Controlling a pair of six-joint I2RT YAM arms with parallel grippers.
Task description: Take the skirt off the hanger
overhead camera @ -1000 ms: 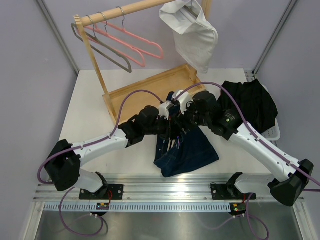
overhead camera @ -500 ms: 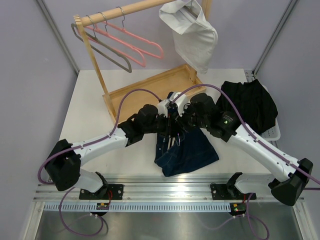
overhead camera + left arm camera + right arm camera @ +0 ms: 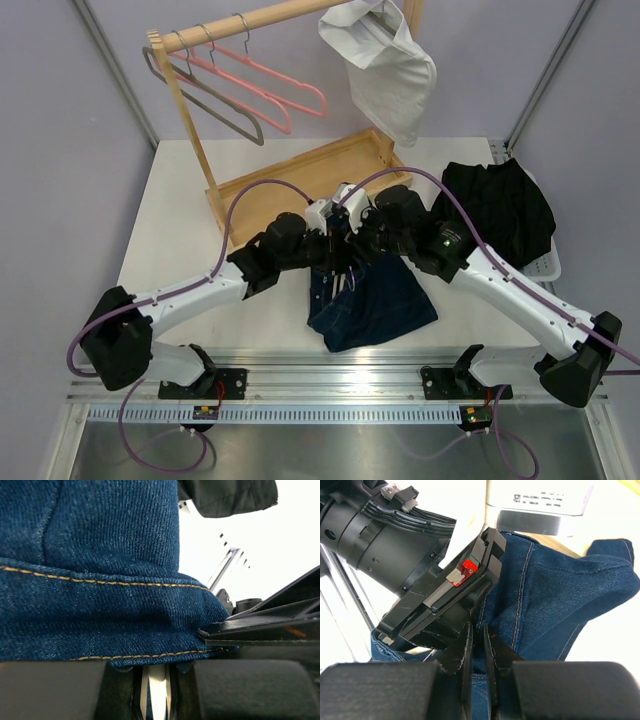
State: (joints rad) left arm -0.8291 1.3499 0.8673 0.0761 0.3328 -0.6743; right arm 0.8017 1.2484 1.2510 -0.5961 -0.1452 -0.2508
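From the top camera I see the skirt [image 3: 385,310], dark blue denim, lying on the white desk [image 3: 180,220] just in front of the wooden rack [image 3: 190,110]. Both arms meet over its far end. Its near part lies spread on the desk between the two arms.

In the left wrist camera the left fingers [image 3: 225,690] are almost together, with only a thin slit between them. A folded edge of the skirt [image 3: 100,605], with yellow stitching, goes down into that slit, so I read this as a grip on the denim.

In the right wrist camera the right fingers [image 3: 545,690] are also nearly closed. They sit at the lower end of the black left gripper [image 3: 445,605], which has a small red part and lies against the denim [image 3: 560,590]. Whether they pinch the cloth or nothing, I cannot tell.

On the rack rail hang two pink hangers [image 3: 270,85], one grey hanger [image 3: 215,110] and a white garment [image 3: 385,65]. A black garment [image 3: 500,205] lies at the right side of the desk.
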